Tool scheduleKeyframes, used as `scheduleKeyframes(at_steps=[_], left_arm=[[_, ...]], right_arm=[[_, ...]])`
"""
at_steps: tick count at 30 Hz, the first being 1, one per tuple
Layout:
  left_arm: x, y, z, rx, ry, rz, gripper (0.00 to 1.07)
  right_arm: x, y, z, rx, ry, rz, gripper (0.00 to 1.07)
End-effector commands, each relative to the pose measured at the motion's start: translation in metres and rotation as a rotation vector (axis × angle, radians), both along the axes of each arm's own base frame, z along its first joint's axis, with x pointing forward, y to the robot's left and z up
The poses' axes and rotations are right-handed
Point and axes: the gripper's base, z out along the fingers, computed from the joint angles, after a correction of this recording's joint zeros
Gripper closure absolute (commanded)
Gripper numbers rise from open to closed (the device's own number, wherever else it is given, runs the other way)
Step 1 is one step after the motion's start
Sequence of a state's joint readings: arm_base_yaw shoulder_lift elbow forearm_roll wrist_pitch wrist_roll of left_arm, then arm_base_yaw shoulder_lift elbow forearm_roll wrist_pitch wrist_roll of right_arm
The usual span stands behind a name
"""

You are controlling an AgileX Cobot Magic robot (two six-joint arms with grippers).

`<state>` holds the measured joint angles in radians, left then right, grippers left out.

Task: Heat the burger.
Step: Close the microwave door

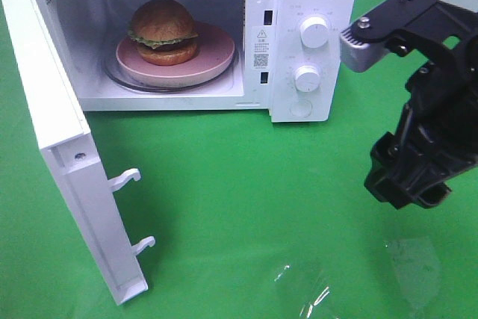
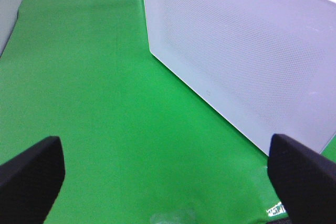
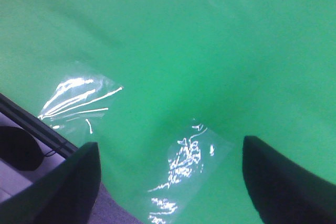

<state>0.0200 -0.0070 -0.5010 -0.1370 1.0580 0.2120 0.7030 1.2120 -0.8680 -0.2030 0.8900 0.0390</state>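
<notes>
The burger (image 1: 163, 31), with a golden-brown bun and a lettuce edge, sits on a round pink plate (image 1: 216, 56) inside the white microwave (image 1: 310, 35). The microwave door (image 1: 60, 147) stands wide open to the left. My right gripper (image 1: 409, 193) hangs over the green cloth to the right of the microwave, well away from it. In the right wrist view it (image 3: 170, 182) is open and empty. My left gripper (image 2: 168, 182) is open and empty, facing a white dotted microwave panel (image 2: 247, 51); I cannot tell if this is the door or the side. The left gripper is out of the high view.
The microwave has two white knobs (image 1: 314, 32) on its right front panel. Two latch hooks (image 1: 127, 178) stick out of the door's inner edge. Shiny clear tape patches (image 3: 184, 156) lie on the green cloth (image 1: 246, 184) near the front right.
</notes>
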Motion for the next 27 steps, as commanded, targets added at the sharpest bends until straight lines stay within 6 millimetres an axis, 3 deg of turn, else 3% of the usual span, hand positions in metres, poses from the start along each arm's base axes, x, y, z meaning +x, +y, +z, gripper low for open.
scheduleKeyframes(at_steps=[1,7,18,27], left_arm=[[-0.002,0.000,0.001,-0.002,-0.029,-0.005,0.09],[-0.002,0.000,0.001,-0.002,-0.029,-0.005,0.09],[-0.002,0.000,0.001,-0.002,-0.029,-0.005,0.09],[-0.002,0.000,0.001,-0.002,-0.029,-0.005,0.09]], right_arm=[[-0.010,-0.008,0.004,0.010,0.003,-0.028,0.34],[-0.037,-0.031,0.016,0.072,-0.037,-0.094,0.34],[-0.071,-0.063,0.011,0.146,-0.084,-0.163,0.34],[-0.087,-0.101,0.000,0.191,-0.142,-0.413,0.34]])
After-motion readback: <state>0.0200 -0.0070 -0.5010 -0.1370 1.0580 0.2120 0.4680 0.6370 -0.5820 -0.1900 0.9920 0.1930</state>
